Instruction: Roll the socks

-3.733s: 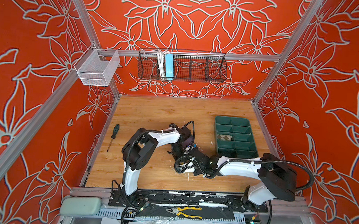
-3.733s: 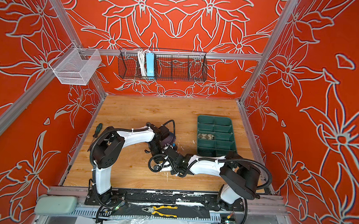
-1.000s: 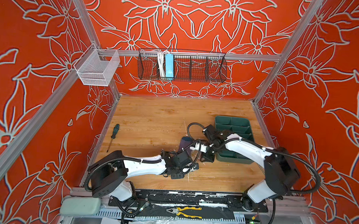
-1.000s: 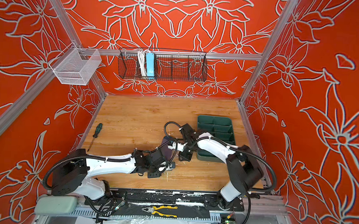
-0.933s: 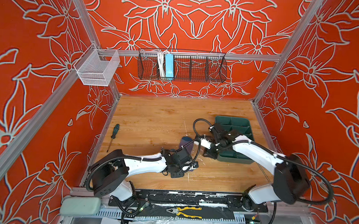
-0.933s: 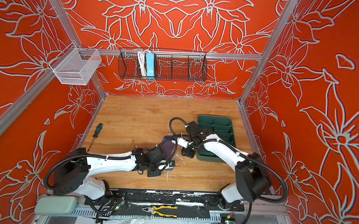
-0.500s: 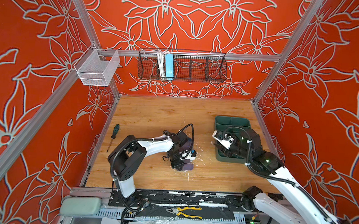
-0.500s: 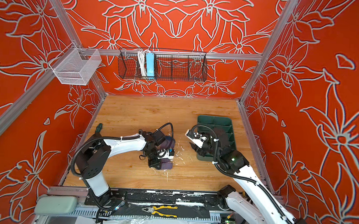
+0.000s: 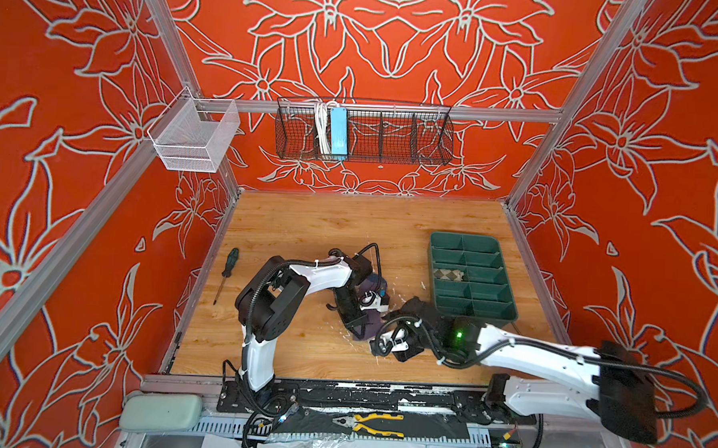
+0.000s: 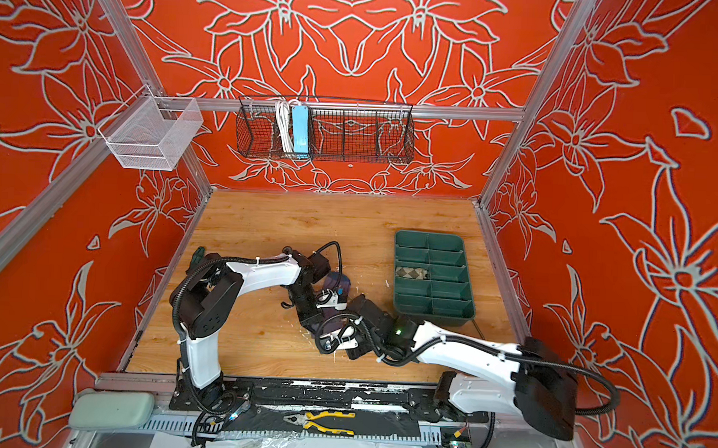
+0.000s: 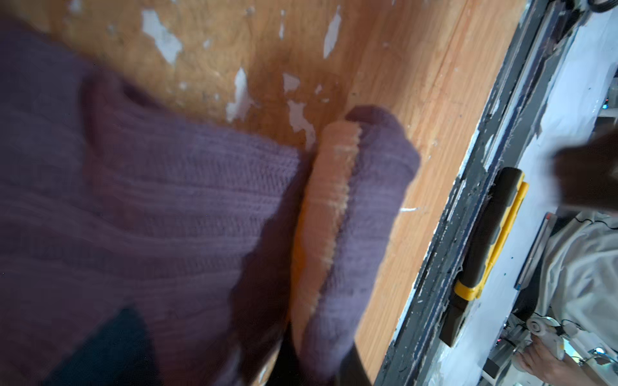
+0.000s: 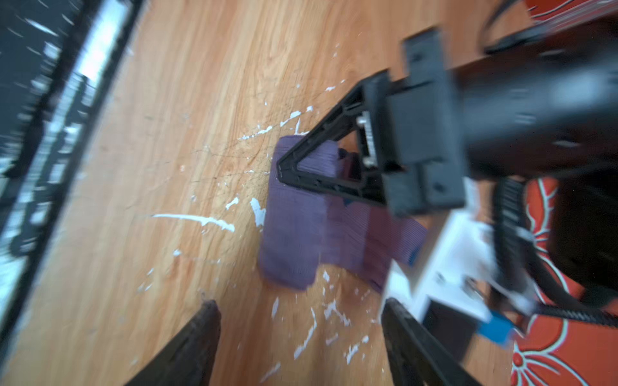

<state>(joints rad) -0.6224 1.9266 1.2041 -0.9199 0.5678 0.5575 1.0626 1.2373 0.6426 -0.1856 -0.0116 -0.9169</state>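
Just below the middle of both top views, on the wooden tabletop (image 9: 307, 231), lies the purple sock (image 12: 294, 230), only partly rolled. The left wrist view shows a single turn with the mustard-yellow toe (image 11: 322, 207) tucked into the fold, while the rest of the ribbed length lies flat. The left gripper (image 12: 282, 165) is clenched on one end of that fold. The right gripper (image 12: 299, 302) hovers just beside the roll, fingers spread wide with nothing between them. Right of centre in a top view, the beige argyle sock (image 9: 450, 274) sits compact in a left-hand compartment of the green divided tray (image 9: 487, 257), so it looks finished. What remains, I judge, is winding the purple sock up to its cuff.
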